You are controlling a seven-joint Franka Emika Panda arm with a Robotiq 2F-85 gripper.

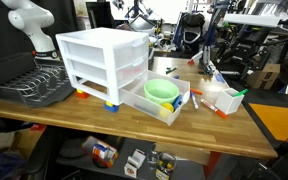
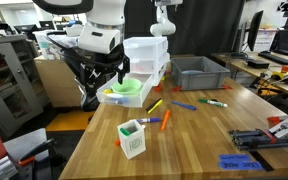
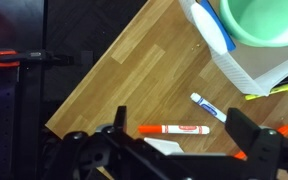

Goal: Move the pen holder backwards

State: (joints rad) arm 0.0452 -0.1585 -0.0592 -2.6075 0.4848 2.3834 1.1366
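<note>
— Wrist view first: fingers spread apart, clamped on nothing. An orange marker lying on the desk between them, the bowl out beyond the fingertips.

— And the pen holder?

— Upright on the desk in an exterior view, well apart from the fingers, low and ahead of them. Seen again off past the drawers; fingers hard to pick out there.

— Risk from here?

— Probably pinching the orange marker instead. Or closing too high and tipping the light pen holder, or nudging it sideways on the way down.
</note>
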